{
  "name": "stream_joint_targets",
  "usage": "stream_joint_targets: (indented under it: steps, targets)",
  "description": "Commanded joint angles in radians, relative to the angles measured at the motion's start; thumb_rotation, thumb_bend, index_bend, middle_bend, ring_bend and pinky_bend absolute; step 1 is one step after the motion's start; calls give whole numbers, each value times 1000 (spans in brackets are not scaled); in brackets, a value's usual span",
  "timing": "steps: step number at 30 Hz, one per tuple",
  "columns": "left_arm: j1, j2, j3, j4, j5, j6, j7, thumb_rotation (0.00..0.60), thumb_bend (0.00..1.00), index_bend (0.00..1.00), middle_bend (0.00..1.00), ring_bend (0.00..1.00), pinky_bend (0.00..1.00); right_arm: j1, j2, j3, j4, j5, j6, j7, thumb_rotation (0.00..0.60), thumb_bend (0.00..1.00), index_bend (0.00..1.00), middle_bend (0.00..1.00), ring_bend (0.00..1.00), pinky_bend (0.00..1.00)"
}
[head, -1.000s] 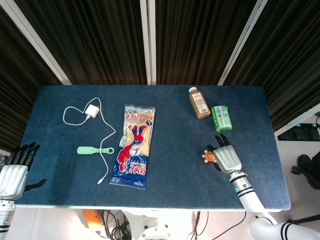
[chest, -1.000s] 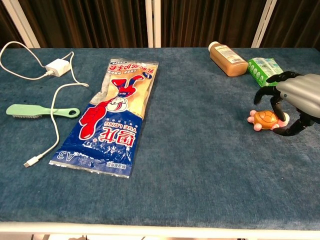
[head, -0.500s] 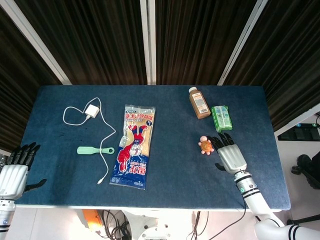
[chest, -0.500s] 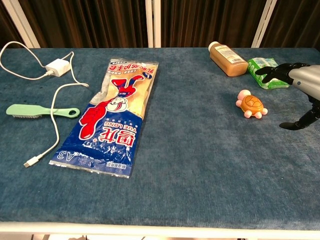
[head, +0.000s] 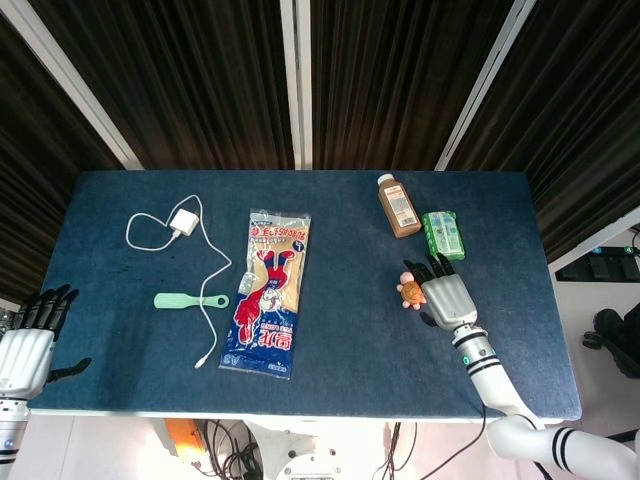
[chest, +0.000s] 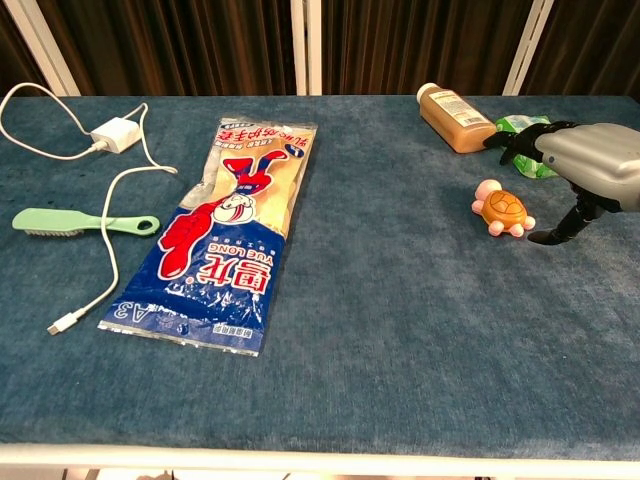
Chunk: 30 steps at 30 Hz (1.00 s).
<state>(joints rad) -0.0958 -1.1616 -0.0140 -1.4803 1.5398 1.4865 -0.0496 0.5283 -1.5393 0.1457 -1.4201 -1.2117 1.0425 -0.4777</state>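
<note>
A small orange toy turtle (head: 409, 291) (chest: 501, 210) with pink feet lies on the blue table (head: 340, 330). My right hand (head: 443, 294) (chest: 575, 166) hovers just right of it with fingers spread, holding nothing. Its fingertips reach toward the green packet (head: 443, 234) (chest: 524, 130) behind. The thumb points down near the turtle's right side. My left hand (head: 26, 335) stays at the table's near left corner, fingers apart and empty, seen only in the head view.
A brown bottle (head: 398, 205) (chest: 453, 117) lies beside the green packet at the back right. A long printed bag (head: 266, 290) (chest: 232, 228) lies mid-table. To its left are a green brush (head: 190, 300) (chest: 82, 222) and a white charger with cable (head: 184, 222) (chest: 115, 132).
One second ago my right hand was around the turtle. It let the turtle go further back and left, drew away to the right, and has now moved back close beside it.
</note>
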Motion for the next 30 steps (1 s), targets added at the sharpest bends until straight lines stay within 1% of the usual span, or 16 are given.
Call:
stream_joint_targets:
  steps: [1, 3, 7, 10, 14, 19, 21, 25, 27, 30]
  targets:
    - [0, -1, 0, 3, -1, -2, -3, 600, 68, 42, 0, 0, 0, 18, -18, 13, 17, 23, -15, -17, 600, 157, 118, 224, 0, 0]
    - [0, -2, 0, 5, -2, -3, -5, 600, 69, 42, 0, 0, 0, 27, -26, 15, 24, 36, -24, -29, 600, 168, 153, 248, 0, 0]
    - [0, -3, 0, 9, -4, -3, -16, 600, 69, 42, 0, 0, 0, 45, -45, 18, 37, 68, -40, -60, 600, 208, 182, 266, 0, 0]
    - [1, -2, 0, 12, -4, -3, -21, 600, 69, 42, 0, 0, 0, 54, -56, 18, 44, 77, -42, -68, 600, 221, 226, 285, 0, 0]
    - [2, -2, 0, 17, -5, -3, -26, 600, 68, 42, 0, 0, 0, 59, -64, 10, 53, 79, -41, -73, 600, 241, 340, 349, 11, 0]
    - [2, -4, 1, 21, -3, -3, -31, 600, 69, 42, 0, 0, 0, 56, -79, 1, 80, 55, -15, -49, 600, 268, 528, 497, 138, 0]
    - [2, -4, 1, 22, -3, -2, -32, 600, 69, 42, 0, 0, 0, 54, -85, -2, 91, 46, -5, -42, 600, 306, 619, 566, 188, 0]
    - [3, -4, 1, 21, -2, -1, -31, 600, 68, 42, 0, 0, 0, 51, -96, -8, 111, 33, 8, -31, 600, 355, 748, 666, 257, 0]
    - [3, -4, 1, 21, -2, -1, -31, 600, 69, 42, 0, 0, 0, 50, -100, -10, 119, 27, 11, -24, 600, 395, 822, 720, 292, 0]
    - [3, -3, 1, 19, -1, 0, -29, 600, 69, 42, 0, 0, 0, 49, -105, -12, 130, 15, 20, -9, 600, 437, 889, 770, 323, 0]
